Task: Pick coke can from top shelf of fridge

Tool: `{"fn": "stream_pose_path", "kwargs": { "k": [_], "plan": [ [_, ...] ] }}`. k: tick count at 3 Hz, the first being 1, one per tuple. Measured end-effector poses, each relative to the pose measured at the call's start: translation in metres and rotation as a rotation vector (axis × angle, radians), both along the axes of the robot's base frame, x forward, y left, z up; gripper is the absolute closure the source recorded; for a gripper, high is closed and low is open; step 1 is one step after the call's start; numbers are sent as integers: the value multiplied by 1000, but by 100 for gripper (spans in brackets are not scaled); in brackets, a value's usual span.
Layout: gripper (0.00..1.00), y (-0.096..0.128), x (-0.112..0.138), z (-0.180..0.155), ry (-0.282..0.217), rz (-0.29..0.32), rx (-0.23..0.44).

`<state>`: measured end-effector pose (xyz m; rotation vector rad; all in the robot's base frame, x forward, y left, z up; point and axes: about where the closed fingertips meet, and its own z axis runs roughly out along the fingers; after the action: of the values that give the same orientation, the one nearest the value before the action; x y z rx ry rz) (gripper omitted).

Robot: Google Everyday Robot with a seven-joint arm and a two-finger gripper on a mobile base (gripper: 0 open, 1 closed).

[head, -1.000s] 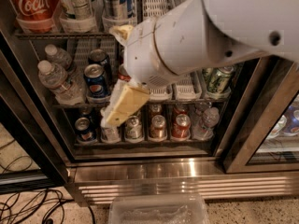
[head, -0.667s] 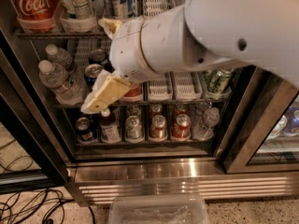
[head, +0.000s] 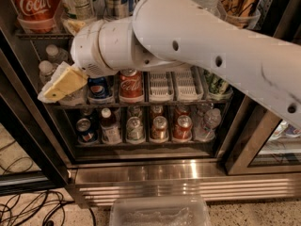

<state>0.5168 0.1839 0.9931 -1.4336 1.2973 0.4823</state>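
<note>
Red coke can (head: 34,4) stands at the far left of the top shelf (head: 28,34) of the fridge (head: 155,174), upright, its white script facing outward; other cans and bottles line the same shelf to its right, their tops cut off by the upper edge of the view. White arm (head: 211,41) enters from the right and crosses the front of the fridge, ending in the gripper (head: 56,60), which hangs below and slightly right of the coke can, in front of the left end of the middle shelf (head: 141,103). Pale yellow fingers (head: 66,81) are spread wide, one pointing up towards the edge of the top shelf and the other slanting down to the left, with nothing held between them and no contact with the coke can. Water bottles (head: 47,67) stand just behind the lower finger. On the middle shelf, left to right: a blue can (head: 99,87), a second red can (head: 130,85), two white trays (head: 162,86) and a green can (head: 216,84). Bottom shelf (head: 141,144) carries a row of small cans and bottles. On the floor lie a clear plastic tub (head: 160,213) in front of the steel base and dark cables (head: 28,206) at lower left
</note>
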Motion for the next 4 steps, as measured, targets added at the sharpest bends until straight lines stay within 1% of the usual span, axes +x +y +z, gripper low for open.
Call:
{"fn": "stream_pose_path", "kwargs": {
  "k": [1,2,3,4],
  "plan": [
    [0,0,0,0,0,0,0],
    [0,10,-15,-1,-15,-1,16],
    [0,26,-42,1,-31,-55,66],
    [0,50,-56,15,-39,-141,148]
  ]
}}
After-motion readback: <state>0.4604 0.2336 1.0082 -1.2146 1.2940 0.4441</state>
